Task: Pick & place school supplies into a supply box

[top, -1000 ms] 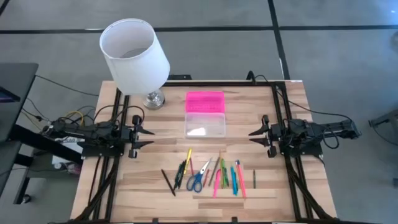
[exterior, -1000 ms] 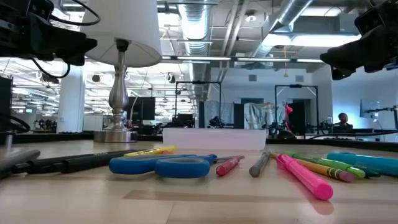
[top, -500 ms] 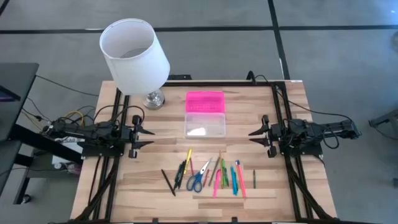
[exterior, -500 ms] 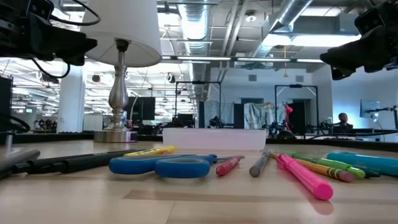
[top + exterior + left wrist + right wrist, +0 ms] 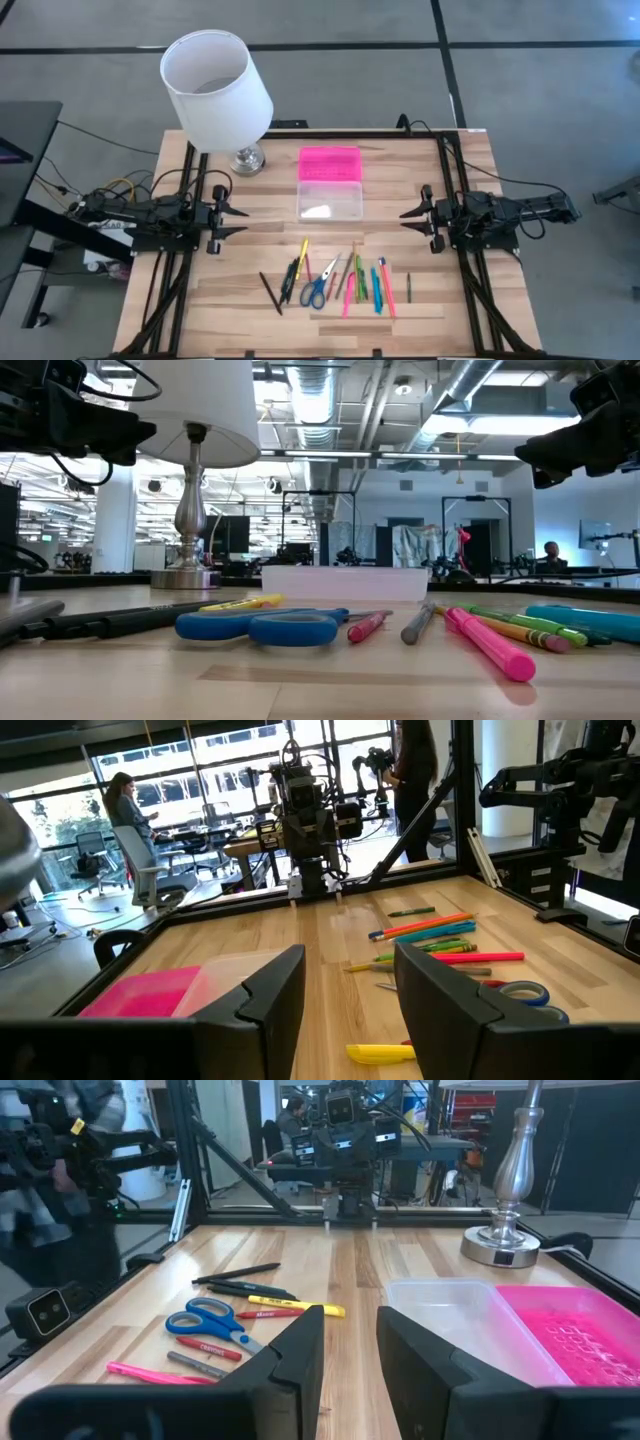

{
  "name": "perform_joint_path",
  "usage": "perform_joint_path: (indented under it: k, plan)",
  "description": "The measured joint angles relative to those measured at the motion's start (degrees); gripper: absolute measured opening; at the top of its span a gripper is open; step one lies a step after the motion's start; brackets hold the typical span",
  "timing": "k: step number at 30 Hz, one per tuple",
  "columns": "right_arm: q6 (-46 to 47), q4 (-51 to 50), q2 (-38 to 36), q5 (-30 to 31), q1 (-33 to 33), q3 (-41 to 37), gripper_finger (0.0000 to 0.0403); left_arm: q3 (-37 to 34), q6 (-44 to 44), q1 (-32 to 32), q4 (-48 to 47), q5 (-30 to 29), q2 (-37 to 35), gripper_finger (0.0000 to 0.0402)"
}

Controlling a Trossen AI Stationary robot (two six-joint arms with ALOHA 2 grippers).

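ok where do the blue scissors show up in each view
High view: the blue-handled scissors lie in the row of supplies near the table's front edge, left of centre.
Low view: the scissors are lower centre-left, handles nearest the camera.
Left wrist view: the handles are at lower right.
Right wrist view: the scissors are at centre left.
Shared landmark: the open pink-lidded pencil case, just beyond the supplies.

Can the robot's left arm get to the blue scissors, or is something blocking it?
Probably yes. The left gripper hangs open at the table's left side, holding nothing. The blue scissors lie flat among the pens nearer the front edge, with bare wood between. The lamp stands the other way, behind the gripper.
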Motion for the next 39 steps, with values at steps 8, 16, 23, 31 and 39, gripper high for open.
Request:
perform_joint_path:
  k: [8,16,23,31,39]
  plan:
    - [0.0,0.0,0.0,0.0,0.0,0.0,0.0091,0.0,0.0,0.0,0.0,0.0,0.0,0.0151]
    - [0.0,0.0,0.0,0.0,0.0,0.0,0.0091,0.0,0.0,0.0,0.0,0.0,0.0,0.0151]
    - [0.0,0.0,0.0,0.0,0.0,0.0,0.0091,0.0,-4.0,0.0,0.6,0.0,0.0,0.0151]
    - [-2.4,0.0,0.0,0.0,0.0,0.0,0.0091,0.0,-30.2,0.0,1.9,-0.2,0.0,0.0151]
    - [-4.9,0.0,0.0,0.0,0.0,0.0,0.0091,0.0,-40.4,-0.1,4.1,-0.5,0.0,0.0151]
